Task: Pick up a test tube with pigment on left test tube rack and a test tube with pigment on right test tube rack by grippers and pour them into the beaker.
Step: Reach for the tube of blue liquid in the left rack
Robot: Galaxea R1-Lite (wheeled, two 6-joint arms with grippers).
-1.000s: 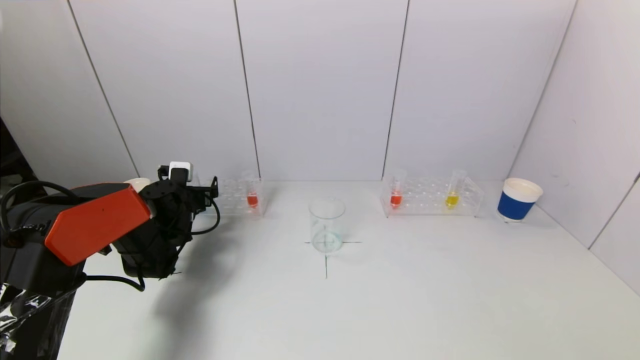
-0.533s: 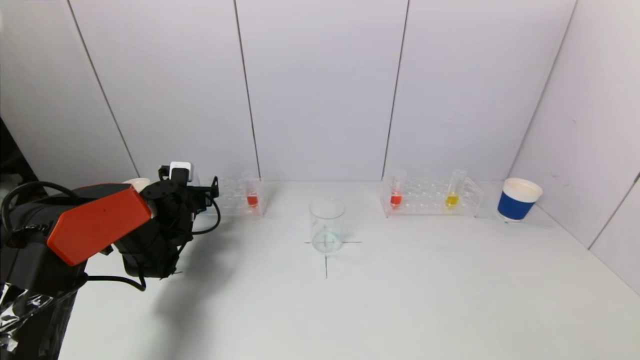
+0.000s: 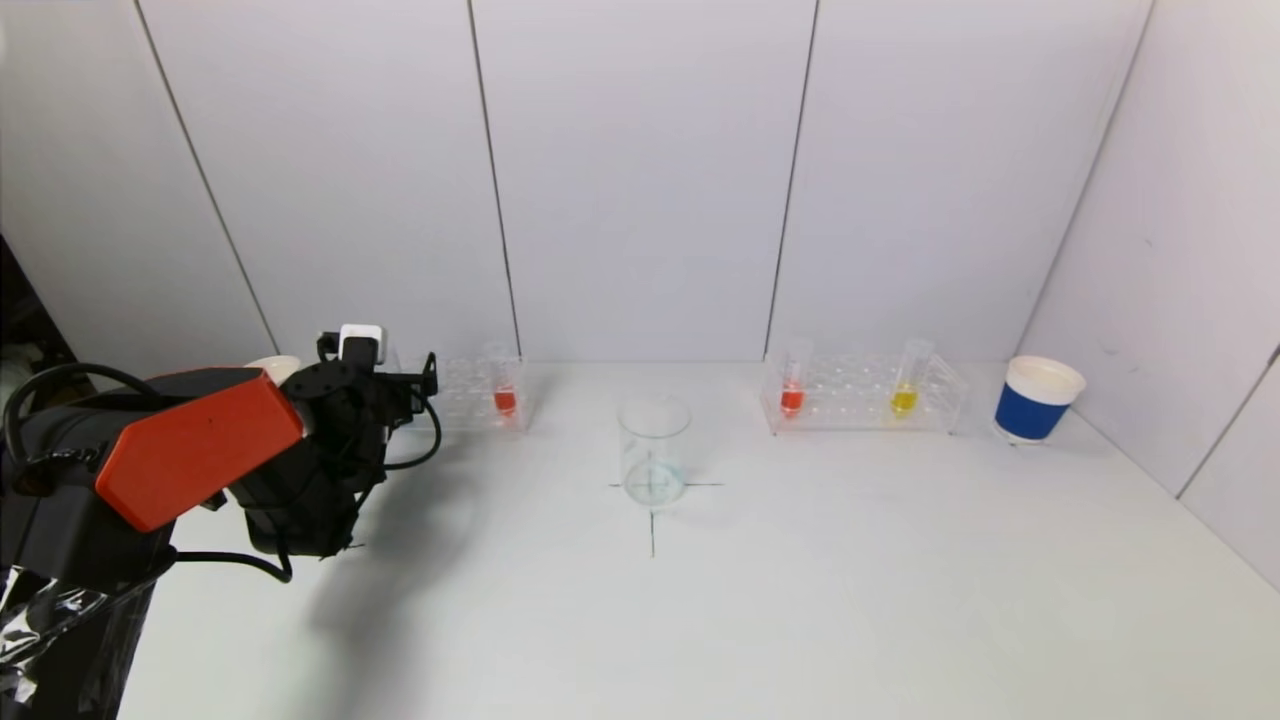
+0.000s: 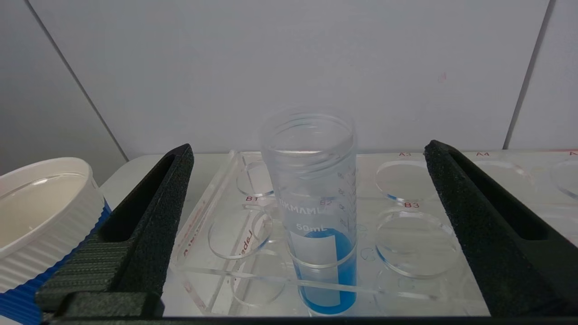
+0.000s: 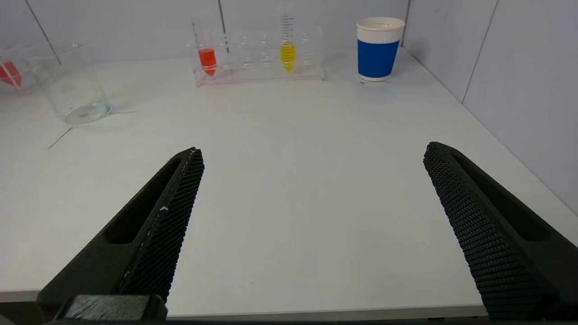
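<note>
My left gripper (image 4: 309, 148) is open at the left test tube rack (image 4: 212, 271), one finger on each side of a clear tube with blue pigment (image 4: 323, 253) that stands upright in the rack, touching neither. In the head view the left arm (image 3: 200, 450) covers that end of the rack (image 3: 465, 385); a tube with red pigment (image 3: 505, 398) stands at its other end. The right rack (image 3: 860, 405) holds a red tube (image 3: 792, 397) and a yellow tube (image 3: 904, 398). The glass beaker (image 3: 654, 452) stands between the racks. My right gripper (image 5: 312, 149) hangs open over the table's near edge, with nothing in it.
A blue paper cup (image 3: 1038, 400) stands right of the right rack, near the side wall. A white-and-blue cup (image 4: 40, 216) sits just left of the left rack, beside my left finger. Black cross lines (image 3: 652, 520) mark the table under the beaker.
</note>
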